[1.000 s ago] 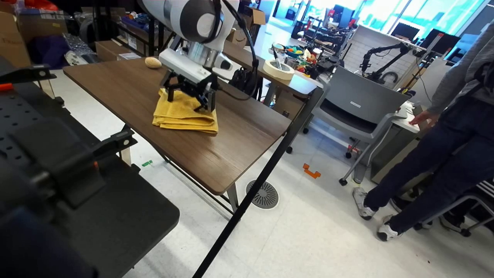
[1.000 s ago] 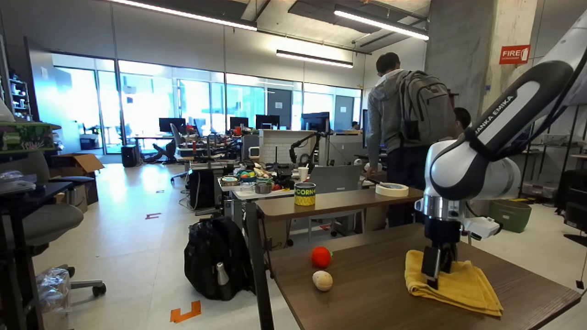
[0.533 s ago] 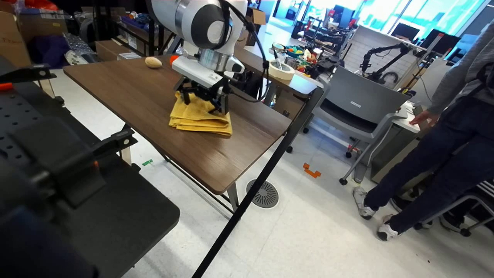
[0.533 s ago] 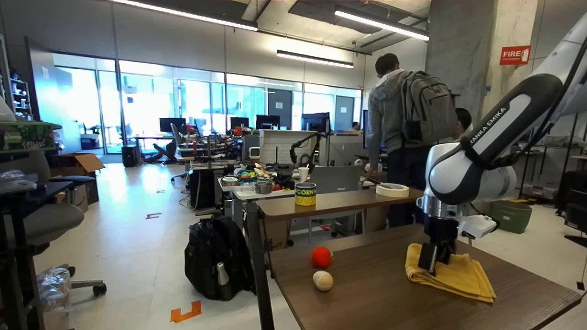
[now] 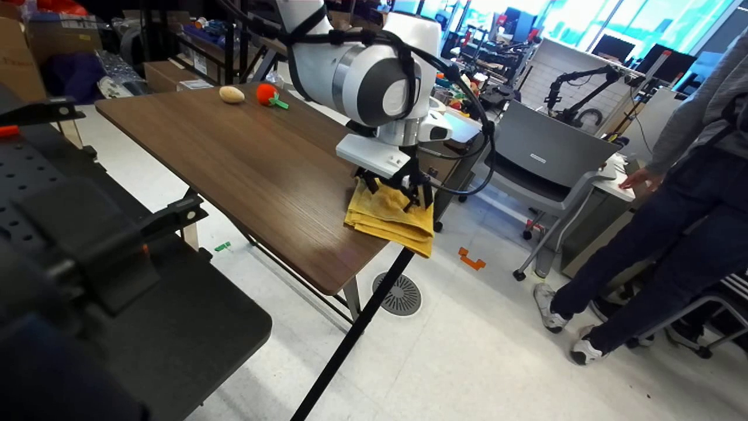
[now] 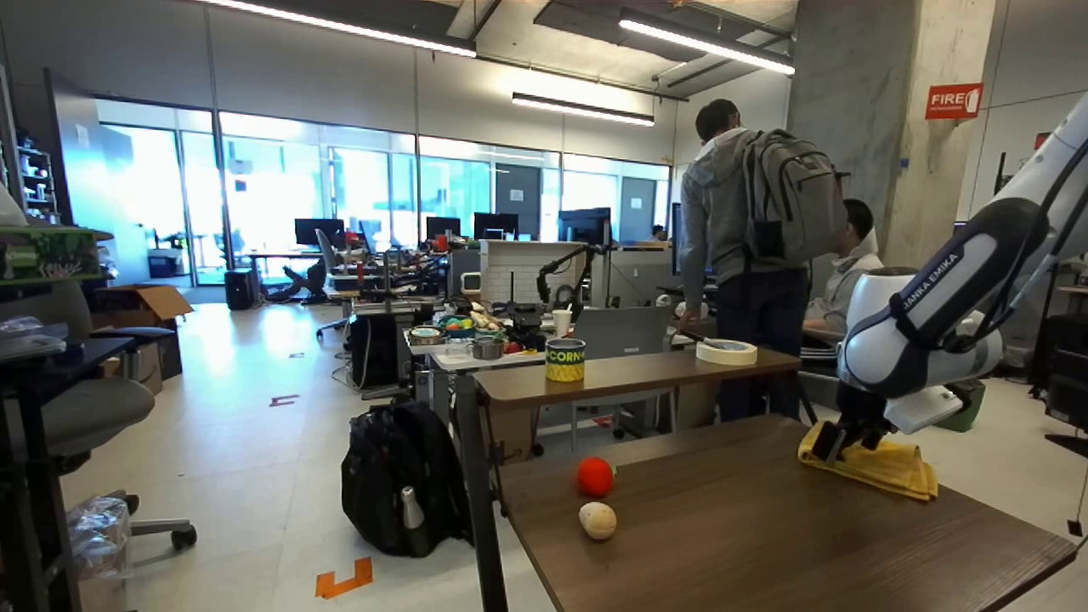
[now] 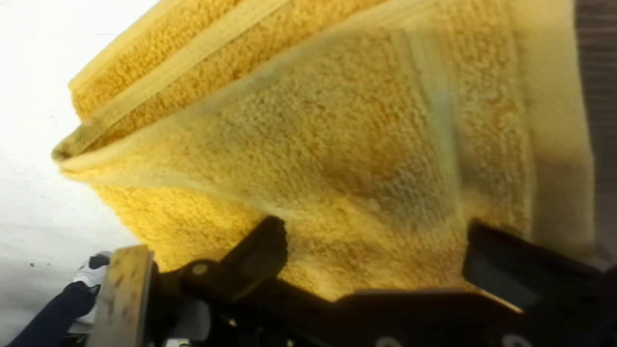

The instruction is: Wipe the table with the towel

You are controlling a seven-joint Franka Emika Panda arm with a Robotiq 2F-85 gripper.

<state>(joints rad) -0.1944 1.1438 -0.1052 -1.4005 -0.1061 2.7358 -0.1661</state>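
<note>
The towel (image 5: 385, 225), a yellow folded cloth, lies at one edge of the brown table (image 5: 251, 158). Part of it hangs past that edge, and in the wrist view pale floor shows beyond the towel (image 7: 313, 140) on the left. My gripper (image 5: 394, 197) points down onto the cloth from above. Its fingers (image 7: 267, 241) stand wide apart with towel fabric spread beneath and between them, not pinched. The tips seem to touch the towel (image 6: 897, 472); how hard they press cannot be seen.
A red ball-like thing with green (image 6: 595, 477) and a beige egg-shaped thing (image 6: 598, 520) sit at the table's other end. A raised shelf (image 6: 637, 374) alongside carries a corn can (image 6: 565, 360) and a tape roll (image 6: 727, 352). A black post (image 5: 374, 310) rises near the table.
Gripper and towel have slid together across the table to its edge, rightward in both exterior views. The jaws stay wide apart. The red thing now shows fully beside the beige one.
</note>
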